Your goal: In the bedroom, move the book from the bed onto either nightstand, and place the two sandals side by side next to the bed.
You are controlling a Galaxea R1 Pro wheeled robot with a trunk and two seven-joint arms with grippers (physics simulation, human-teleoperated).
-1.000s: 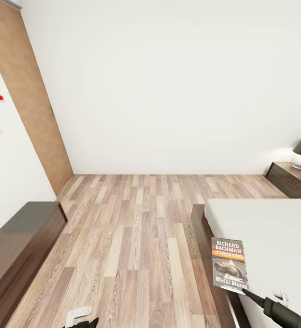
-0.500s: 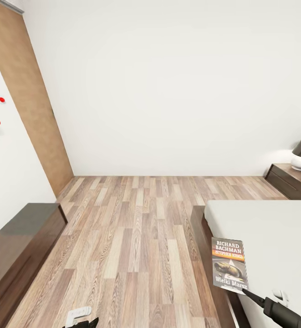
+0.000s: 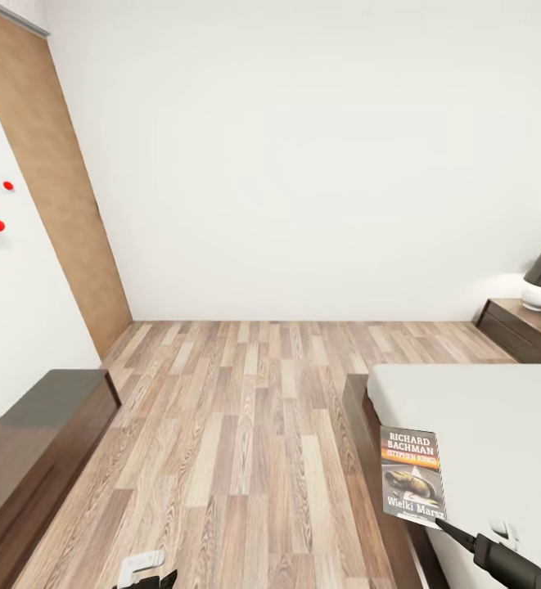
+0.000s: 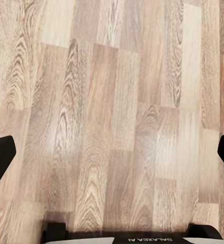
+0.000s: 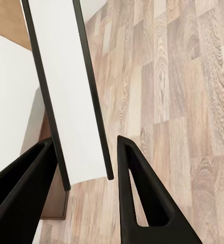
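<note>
Book (image 3: 412, 474) cover faces head camera; right pincer (image 5: 86, 175) apparently grips edge.

Head high, wrists low – shared plank floor (image 3: 245, 425)

A: Item one, the book (image 3: 412, 476), front cover, head view. What lettering reads?

B: Top, white capitals on dark grey: "RICHARD BACHMAN", in two lines. Beneath it, on the orange band, small white capitals: "STEPHEN KING". Low on the cover, over the dark picture, white lettering: "Wielki Marsz". A finer line under that is too small to read.

A: Item two, the left gripper (image 4: 112, 157), left wrist view?

B: Its pale body at the picture's edge carries dark capitals, seen upside down: "GALAXEA AI".

A: Other entries?

B: None legible.
</note>
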